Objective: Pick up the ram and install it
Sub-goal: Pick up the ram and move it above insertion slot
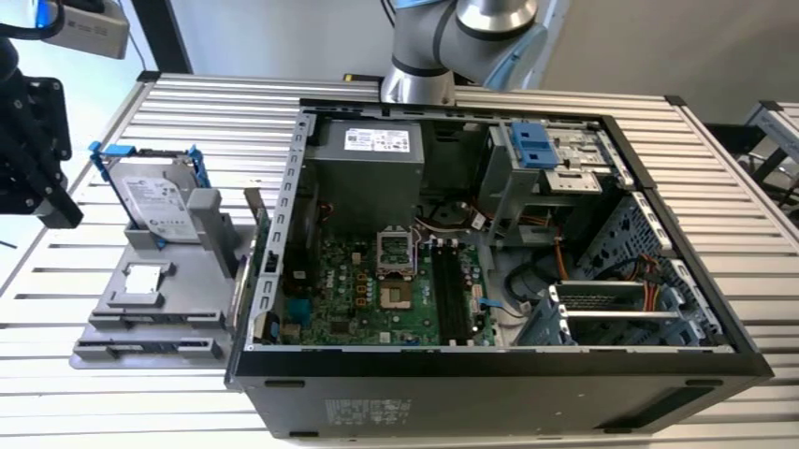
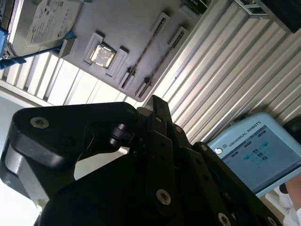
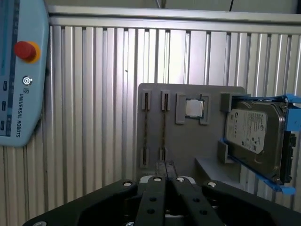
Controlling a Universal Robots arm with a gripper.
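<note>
While the gripper (image 3: 164,165) hangs over the slatted metal table (image 3: 94,94), its 2 black fingers are pressed together at the tips and nothing is between them. In the first wrist view the tips point toward a grey tray (image 3: 188,141) that lies on the table. The ram (image 3: 163,127) stands on its edge in 1 of the 2 narrow holders of this tray, the holder nearer to the small square chip (image 3: 194,108). It is a thin dark stick, and the gripper does not touch it. A second stick (image 3: 146,127) of the same kind stands in the other holder, just beside the ram and parallel to it. On the other side of the chip from the ram, a silver hard drive (image 3: 254,136) in a blue frame leans on the tray. A teach pendant (image 3: 19,70) with a red button lies on the table, well apart from the tray.

In the exterior view the gripper is at the exterior view's left edge, and the tray is to the exterior view's left of the open computer case (image 1: 500,369). Inside the case lies the green motherboard (image 1: 362,290) with its long black slots (image 1: 450,290). The arm's base (image 1: 418,79) stands behind the case.
</note>
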